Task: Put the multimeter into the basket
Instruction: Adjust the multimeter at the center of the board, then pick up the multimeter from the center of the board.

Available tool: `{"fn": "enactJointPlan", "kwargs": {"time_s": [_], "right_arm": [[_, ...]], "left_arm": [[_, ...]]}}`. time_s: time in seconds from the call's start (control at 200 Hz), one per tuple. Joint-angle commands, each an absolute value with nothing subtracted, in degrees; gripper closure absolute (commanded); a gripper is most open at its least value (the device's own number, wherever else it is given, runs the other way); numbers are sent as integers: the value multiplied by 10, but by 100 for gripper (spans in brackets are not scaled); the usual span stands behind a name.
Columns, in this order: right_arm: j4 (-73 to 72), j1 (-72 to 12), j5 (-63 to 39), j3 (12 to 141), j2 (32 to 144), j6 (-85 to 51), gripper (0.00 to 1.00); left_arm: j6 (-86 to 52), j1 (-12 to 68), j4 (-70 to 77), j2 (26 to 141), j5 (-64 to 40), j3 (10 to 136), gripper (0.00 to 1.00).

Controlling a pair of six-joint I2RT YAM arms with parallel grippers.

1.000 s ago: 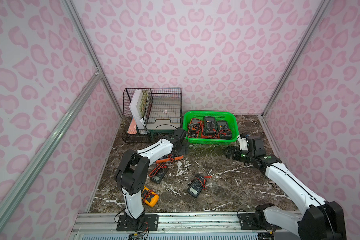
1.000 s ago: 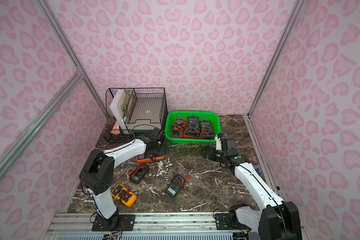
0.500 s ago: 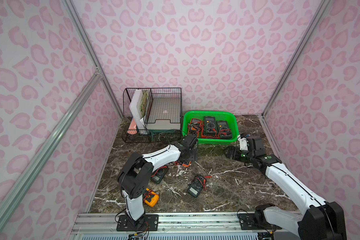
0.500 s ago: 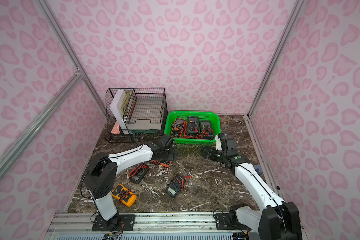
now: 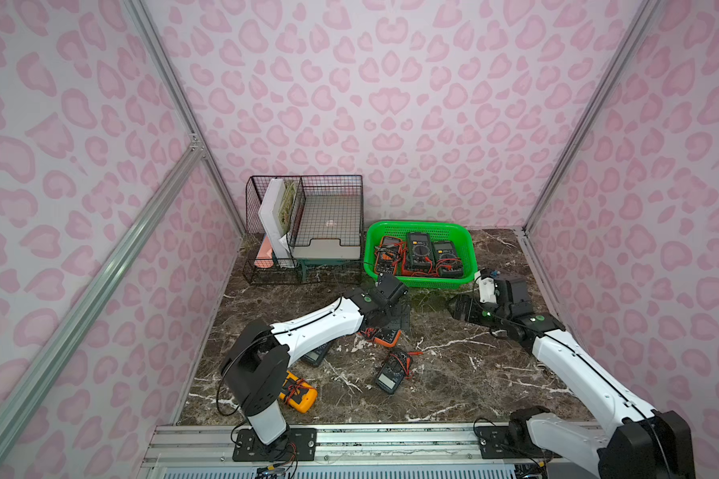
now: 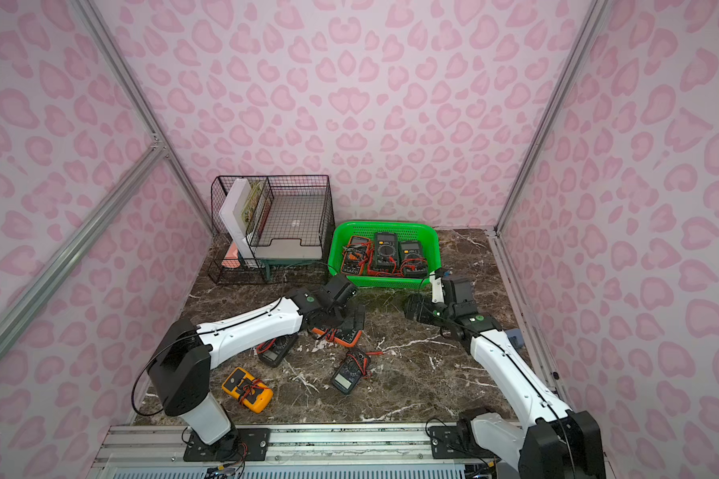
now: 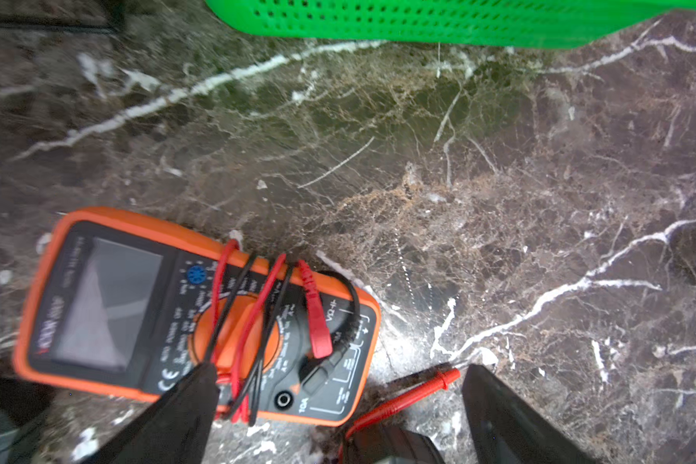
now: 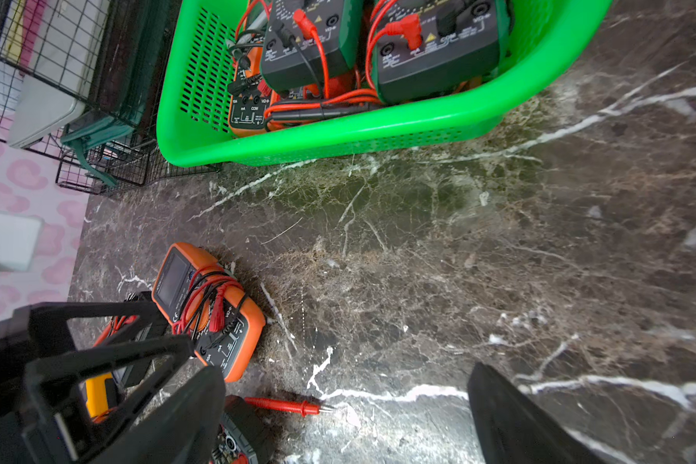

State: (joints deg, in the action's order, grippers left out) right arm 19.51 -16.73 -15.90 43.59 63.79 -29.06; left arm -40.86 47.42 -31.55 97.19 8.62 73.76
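The green basket (image 5: 420,226) (image 6: 387,226) stands at the back and holds three multimeters. An orange multimeter (image 5: 385,338) (image 6: 341,336) (image 7: 177,309) wrapped in red and black leads lies flat on the marble in front of it. My left gripper (image 5: 391,317) (image 7: 338,367) hangs open over that multimeter's socket end, with one fingertip (image 7: 201,377) over its face and the other clear of it. My right gripper (image 5: 457,307) (image 8: 346,371) stands open near the basket's (image 8: 338,140) front right corner, with marble, a red probe and part of a dark multimeter in view between its fingers.
A black wire organiser (image 5: 304,228) stands left of the basket. A dark multimeter (image 5: 391,371) with a loose red probe (image 8: 286,405), a yellow one (image 5: 297,392) and another dark one (image 5: 316,356) under my left arm lie nearer the front rail.
My left arm has swung right, from the organiser's front towards the basket's front. The orange multimeter has shifted right along with it. The right arm has not moved.
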Motion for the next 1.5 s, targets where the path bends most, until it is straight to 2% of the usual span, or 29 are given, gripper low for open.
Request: {"fn": "enactJointPlan", "kwargs": {"time_s": [0.0,0.22,0.595,0.99,1.495], "right_arm": [[196,-181,-175,446,642,-264,1],[202,-267,-156,482,681,-234,1],[216,-414,-95,529,781,-177,1],[239,-466,-80,623,907,-129,1],[264,-499,-48,743,1041,-71,1]], "left_arm": [[-418,474,-371,957,129,761,1],[-464,466,-406,915,143,761,2],[-538,422,-475,781,161,690,1],[-505,324,-504,634,152,621,2],[-435,201,-507,620,17,591,2]]}}
